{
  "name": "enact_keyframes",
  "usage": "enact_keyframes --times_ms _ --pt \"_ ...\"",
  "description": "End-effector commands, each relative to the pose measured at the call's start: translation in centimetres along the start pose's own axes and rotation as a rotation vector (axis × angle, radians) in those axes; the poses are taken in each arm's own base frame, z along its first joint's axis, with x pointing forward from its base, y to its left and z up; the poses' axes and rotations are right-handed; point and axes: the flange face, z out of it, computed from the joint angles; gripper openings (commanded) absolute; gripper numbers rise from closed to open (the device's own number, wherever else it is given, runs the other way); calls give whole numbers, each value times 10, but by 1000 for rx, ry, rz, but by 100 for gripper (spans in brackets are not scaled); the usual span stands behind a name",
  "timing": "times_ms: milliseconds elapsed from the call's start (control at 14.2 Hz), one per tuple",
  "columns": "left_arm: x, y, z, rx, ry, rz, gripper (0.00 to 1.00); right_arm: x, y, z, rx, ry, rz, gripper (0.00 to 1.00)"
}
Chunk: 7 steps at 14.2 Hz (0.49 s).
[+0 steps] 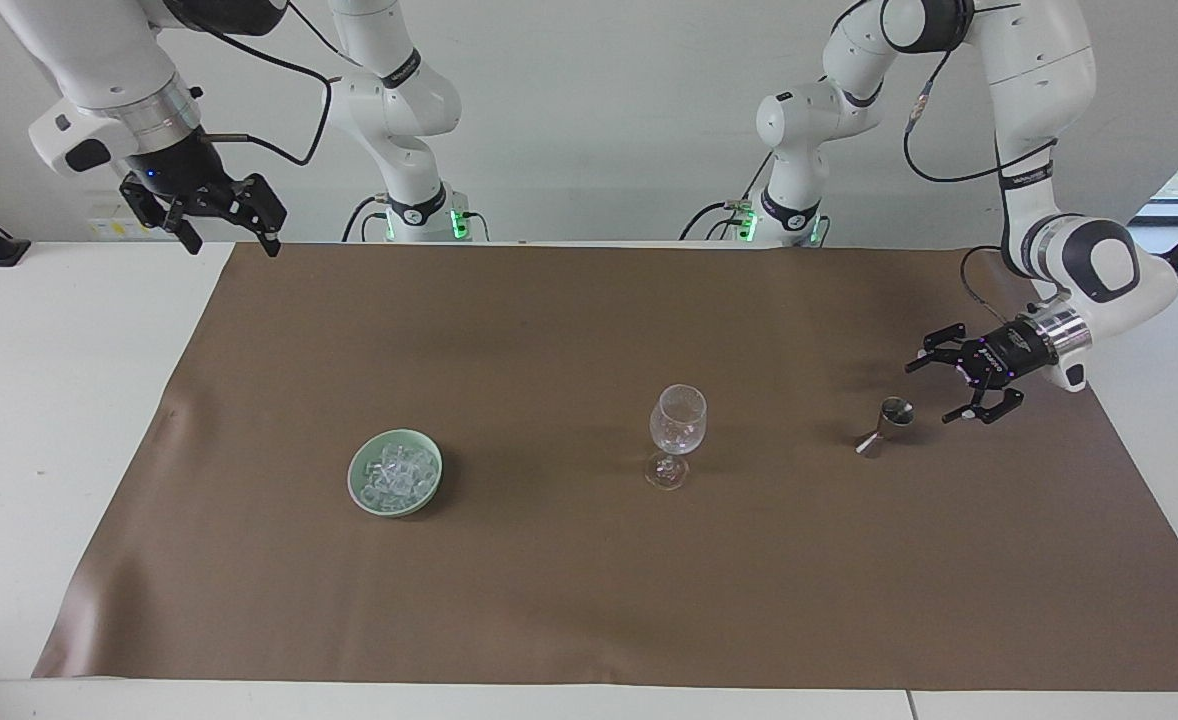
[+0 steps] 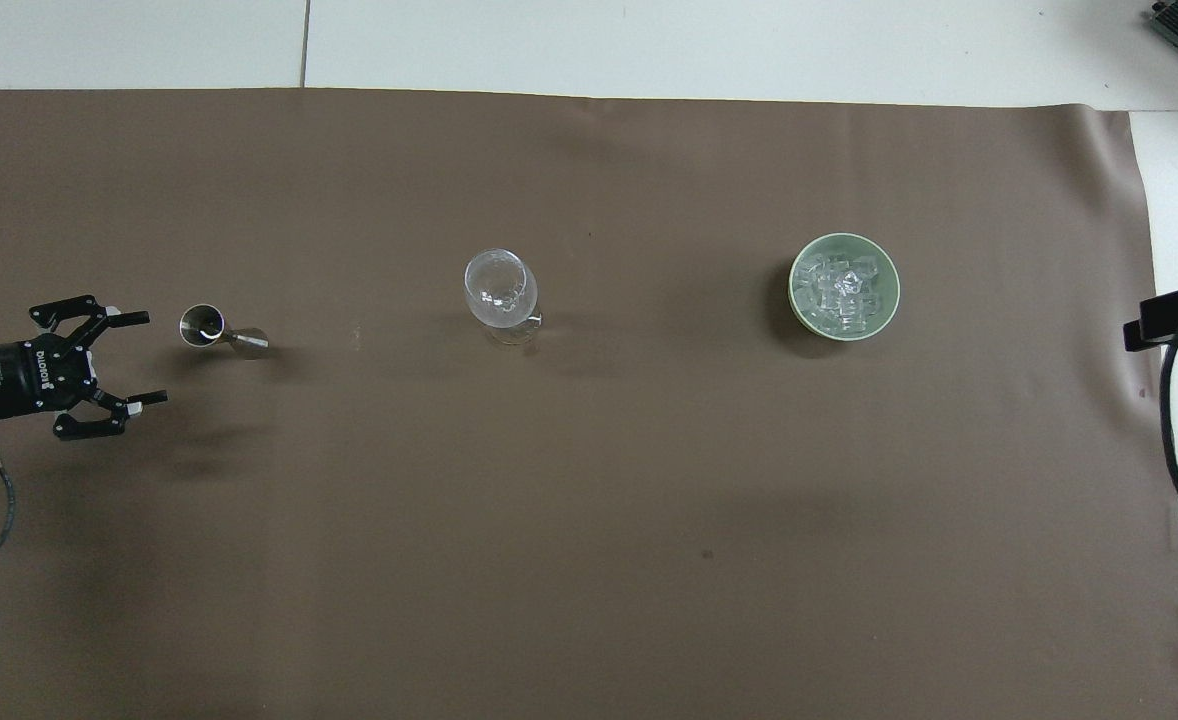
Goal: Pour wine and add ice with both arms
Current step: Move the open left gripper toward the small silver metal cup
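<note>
Left gripper (image 1: 934, 390) fingers spread beside the jigger (image 1: 884, 426); right gripper (image 1: 229, 238), seemingly open too, waits.
</note>
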Motion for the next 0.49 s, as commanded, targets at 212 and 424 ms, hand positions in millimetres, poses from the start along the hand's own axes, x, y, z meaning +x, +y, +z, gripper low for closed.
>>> enact_keyframes --times_ms 212,424 --pt "24 3 20 -68 -78 -10 100 -1 0 -2 -2 10 18 100" --pt "25 4 28 -76 -96 -9 100 -1 0 -2 -2 10 17 100"
